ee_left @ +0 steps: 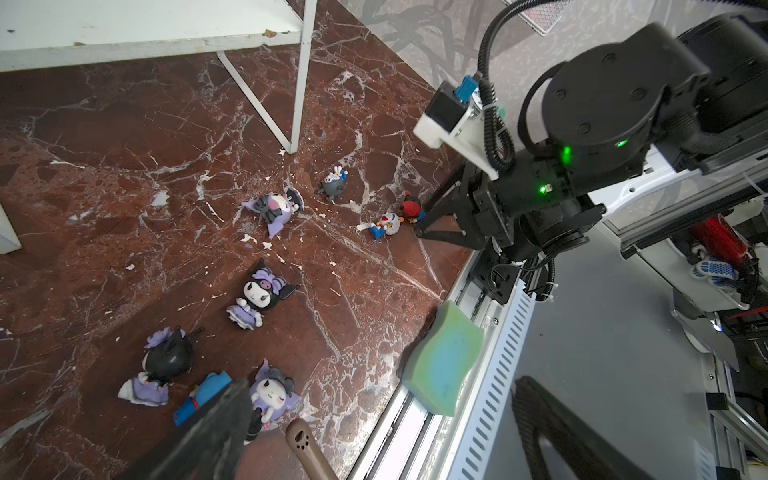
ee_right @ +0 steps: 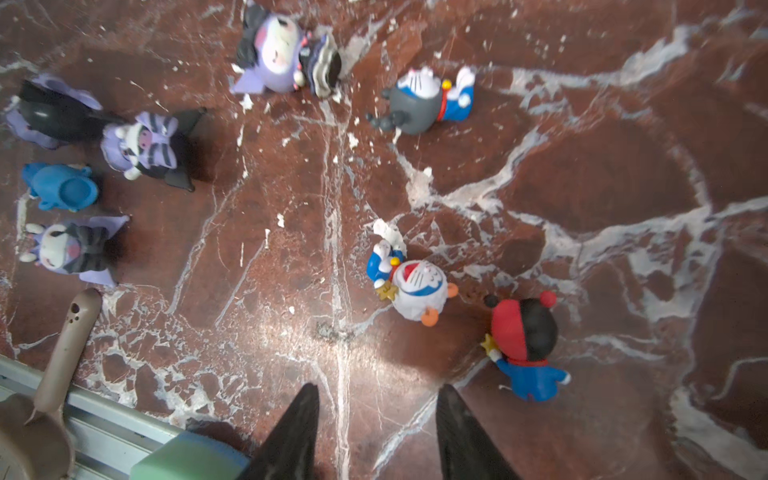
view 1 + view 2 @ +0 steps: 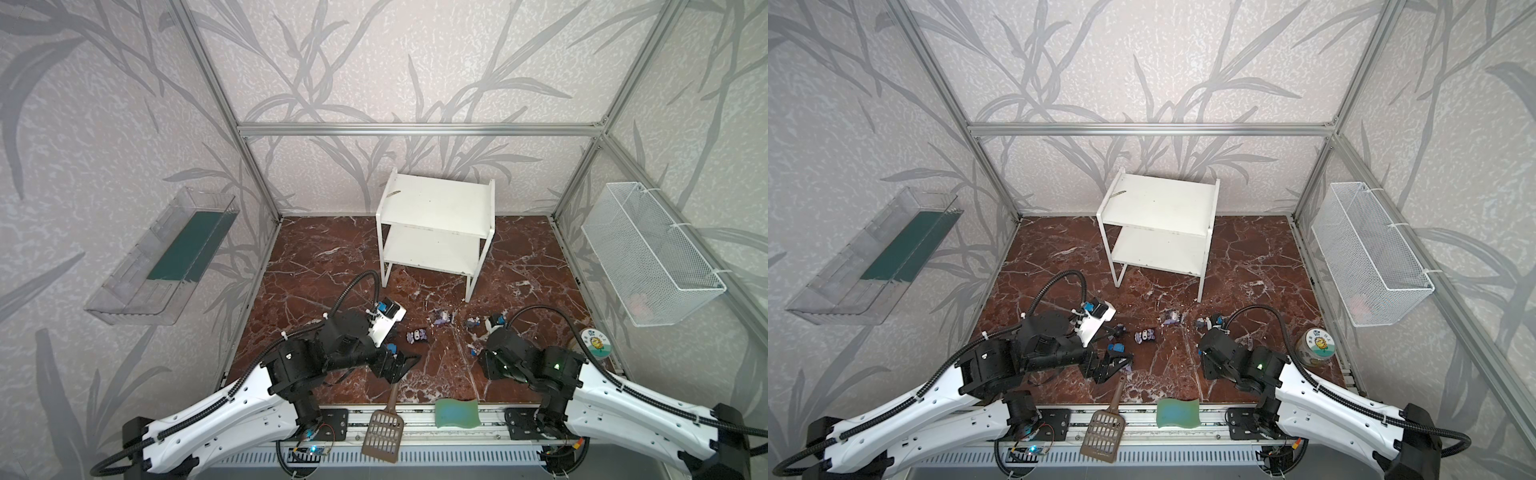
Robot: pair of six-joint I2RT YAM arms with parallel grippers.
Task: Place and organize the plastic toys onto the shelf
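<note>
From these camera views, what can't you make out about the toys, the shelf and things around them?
Blue toy: left wrist view, partly behind the left gripper.
Plastic toys: both top views, too small to read faces.
Shelf: both top views, upper board hides the lower board's back.
Pinkish thing in wire basket: both top views, blurred behind mesh.
Scoop: right wrist view, pan cut by the edge.

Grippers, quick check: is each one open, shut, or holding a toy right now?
Left gripper: open wide, gripping nothing.
Right gripper: open, fingers apart with only bare floor between them.
</note>
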